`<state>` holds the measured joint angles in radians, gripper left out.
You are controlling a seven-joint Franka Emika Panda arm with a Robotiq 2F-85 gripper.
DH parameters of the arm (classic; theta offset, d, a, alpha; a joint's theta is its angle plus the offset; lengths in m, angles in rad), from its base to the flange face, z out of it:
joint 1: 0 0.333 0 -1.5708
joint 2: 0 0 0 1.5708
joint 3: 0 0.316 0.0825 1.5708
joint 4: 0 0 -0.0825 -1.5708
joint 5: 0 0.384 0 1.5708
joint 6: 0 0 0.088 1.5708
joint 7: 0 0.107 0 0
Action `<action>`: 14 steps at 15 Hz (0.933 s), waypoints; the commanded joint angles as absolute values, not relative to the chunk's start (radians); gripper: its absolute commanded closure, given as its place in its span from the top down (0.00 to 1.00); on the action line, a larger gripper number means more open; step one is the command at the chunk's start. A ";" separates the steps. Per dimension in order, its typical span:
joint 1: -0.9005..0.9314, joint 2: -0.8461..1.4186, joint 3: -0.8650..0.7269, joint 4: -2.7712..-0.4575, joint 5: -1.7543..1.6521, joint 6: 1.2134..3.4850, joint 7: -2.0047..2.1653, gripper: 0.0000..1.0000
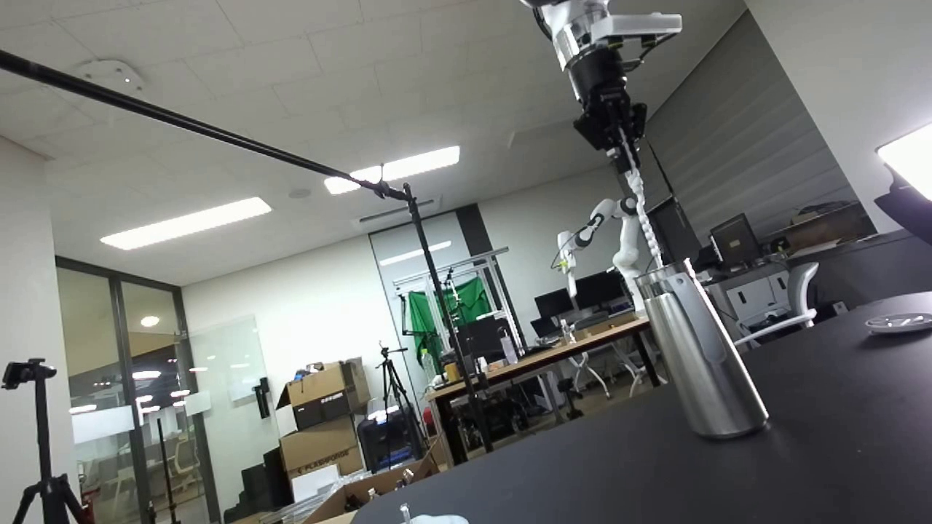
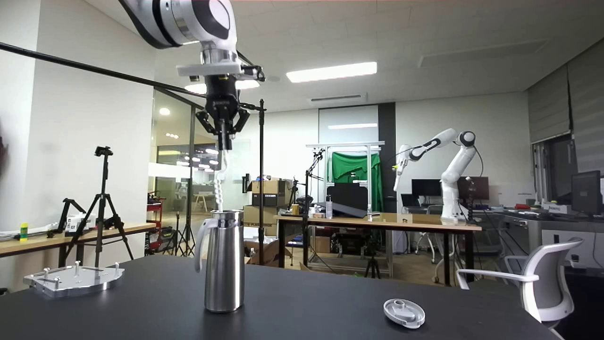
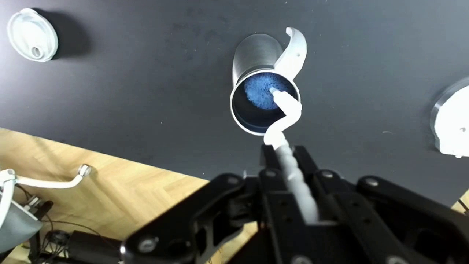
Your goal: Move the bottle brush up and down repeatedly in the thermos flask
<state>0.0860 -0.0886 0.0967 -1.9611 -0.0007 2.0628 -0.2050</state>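
The thermos flask, a tall brushed-steel cylinder with a pale grey handle, stands upright on the dark table in both exterior views (image 1: 706,364) (image 2: 225,269), and it also shows in the wrist view (image 3: 257,51). The bottle brush has a white, wavy, ridged handle (image 1: 643,211) (image 2: 218,189) (image 3: 289,106). Its blue brush head shows inside the flask's mouth in the wrist view; the flask walls hide it in both exterior views. My gripper (image 1: 626,161) (image 2: 225,141) (image 3: 281,149) points down above the flask, shut on the upper handle. The handle leans slightly and its lower end enters the mouth.
A grey flask lid (image 1: 901,322) (image 2: 404,313) (image 3: 32,35) lies on the table (image 2: 321,302). A metal plate with pegs (image 2: 75,279) (image 3: 454,121) lies on the flask's handle side. A white chair (image 2: 547,278) stands beyond the table edge.
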 commanded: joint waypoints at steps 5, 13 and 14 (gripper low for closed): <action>0.076 -0.043 0.083 -2.061 -0.045 2.171 -0.163 0.04; 0.090 -0.025 0.095 -2.038 -0.049 2.186 -0.181 0.04; 0.090 -0.048 0.096 -2.015 -0.057 2.144 -0.193 0.04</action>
<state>0.0850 0.0196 0.0928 -2.0724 -0.0407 2.2495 -0.1897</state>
